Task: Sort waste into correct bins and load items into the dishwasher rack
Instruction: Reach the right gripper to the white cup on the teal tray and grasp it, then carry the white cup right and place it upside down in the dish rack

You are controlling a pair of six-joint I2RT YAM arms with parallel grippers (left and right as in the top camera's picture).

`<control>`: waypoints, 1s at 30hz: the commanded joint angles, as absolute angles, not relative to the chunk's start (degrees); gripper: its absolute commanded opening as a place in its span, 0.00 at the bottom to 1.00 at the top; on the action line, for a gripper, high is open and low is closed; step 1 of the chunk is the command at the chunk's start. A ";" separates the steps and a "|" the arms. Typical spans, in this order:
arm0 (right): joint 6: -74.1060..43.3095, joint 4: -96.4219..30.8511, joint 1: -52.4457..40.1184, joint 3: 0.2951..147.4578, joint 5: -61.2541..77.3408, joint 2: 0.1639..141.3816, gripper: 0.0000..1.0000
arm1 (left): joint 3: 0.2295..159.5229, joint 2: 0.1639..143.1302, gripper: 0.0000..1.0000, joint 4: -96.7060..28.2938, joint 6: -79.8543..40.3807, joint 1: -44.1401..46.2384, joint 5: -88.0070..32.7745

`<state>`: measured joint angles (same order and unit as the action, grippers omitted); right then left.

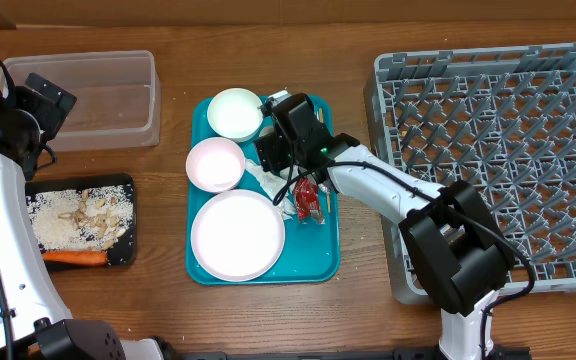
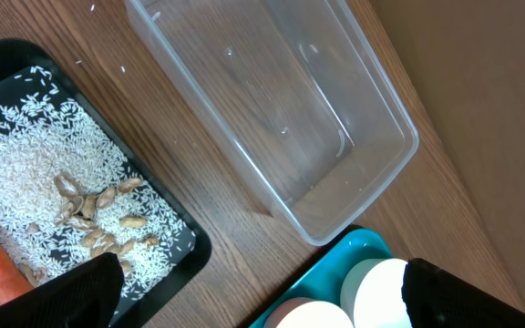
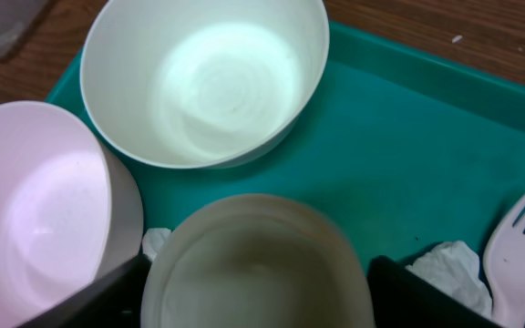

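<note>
Straddles small white cup (image 3: 253, 241) with right pincer (image 3: 258, 296), grip impossible to confirm; keeps left pincer (image 2: 262, 292) released. Next, likely: squeeze, lift to dishwasher rack (image 1: 508, 120).

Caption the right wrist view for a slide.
Right hand straddling the small white cup, two bowls beyond it on the teal tray.

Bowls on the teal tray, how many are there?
2. The first bowl sits in the far left corner of the teal tray; the second bowl is beside it, next to the plate. The right arm may hide more.
</note>
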<state>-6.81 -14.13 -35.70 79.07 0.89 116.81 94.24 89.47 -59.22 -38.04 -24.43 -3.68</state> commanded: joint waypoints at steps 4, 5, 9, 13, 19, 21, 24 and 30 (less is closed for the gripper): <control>-9.08 -13.74 -35.55 80.77 0.01 116.33 0.64 | 94.65 89.17 1.00 -59.37 -39.00 -24.36 -3.88; -9.08 -13.74 -35.55 80.77 0.01 115.85 0.64 | 94.65 89.17 1.00 -59.37 -38.98 -24.36 -3.88; -10.00 -13.98 -34.94 80.77 -2.13 110.59 0.57 | 94.65 89.17 1.00 -59.37 -39.00 -24.36 -3.88; -10.74 -15.51 -32.32 80.77 -6.48 102.61 0.54 | 94.65 89.14 1.00 -59.37 -39.00 -24.36 -3.88; -10.46 -19.88 -22.39 80.77 -8.14 91.81 0.56 | 94.65 89.17 1.00 -59.37 -39.00 -24.36 -3.88; -10.26 -21.23 -17.50 80.77 -8.12 89.69 0.56 | 94.65 89.17 1.00 -59.37 -39.00 -24.36 -3.88; -8.54 -23.75 -8.21 80.77 -8.14 88.66 0.56 | 94.65 89.14 1.00 -59.37 -39.00 -24.36 -3.88; -8.54 -29.32 5.87 80.71 -8.14 90.28 0.60 | 94.65 89.14 1.00 -59.37 -39.00 -24.36 -3.88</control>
<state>-8.95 -28.47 1.04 80.36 -7.62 89.49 94.24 89.47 -59.22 -38.04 -24.43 -3.70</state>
